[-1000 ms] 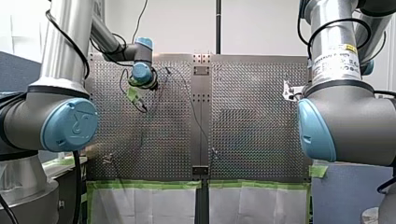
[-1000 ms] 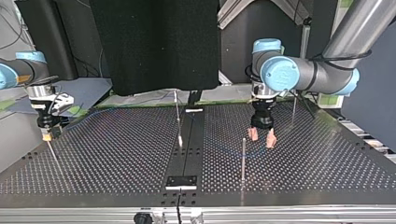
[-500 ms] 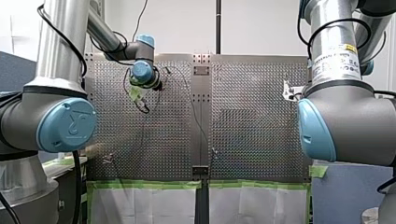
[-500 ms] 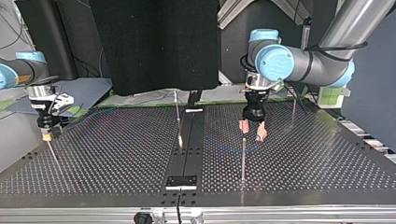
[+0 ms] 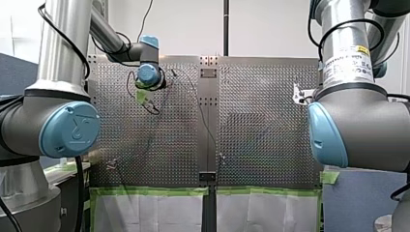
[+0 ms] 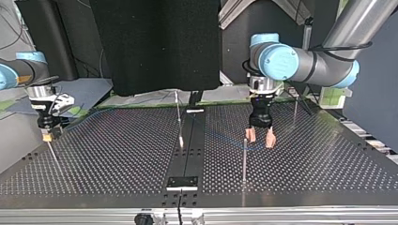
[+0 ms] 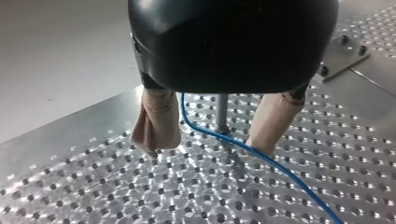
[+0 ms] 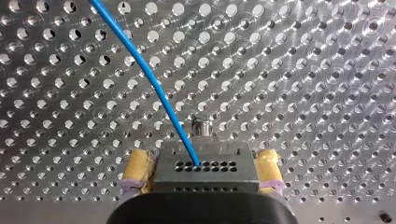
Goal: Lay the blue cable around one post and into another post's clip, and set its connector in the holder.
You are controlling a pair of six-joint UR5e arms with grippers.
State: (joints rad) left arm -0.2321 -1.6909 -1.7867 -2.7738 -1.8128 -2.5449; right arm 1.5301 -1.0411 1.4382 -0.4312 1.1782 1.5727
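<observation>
**Front view.** You find the left gripper (image 5: 144, 98) over the far left part of the worktop (image 5: 261, 135). How far it is open you cannot tell here.

**Top view.** The left gripper stands with its beige fingers (image 6: 251, 135) spread wide and empty. Its tips are close to the worktop, just behind a thin upright post (image 6: 244, 157). The blue cable (image 6: 220, 137) runs from the right gripper (image 6: 46, 135), at the worktop's left edge in this view, across the middle to the left gripper.

**Left wrist view.** You see the cable pass between the parted fingers, beside the post's foot and close by one fingertip. Neither finger grips it.

**Right wrist view.** The yellow pads (image 8: 135, 170) are closed on the grey connector (image 8: 208, 171). The cable leaves the connector's top face and runs ahead over the worktop.
</observation>
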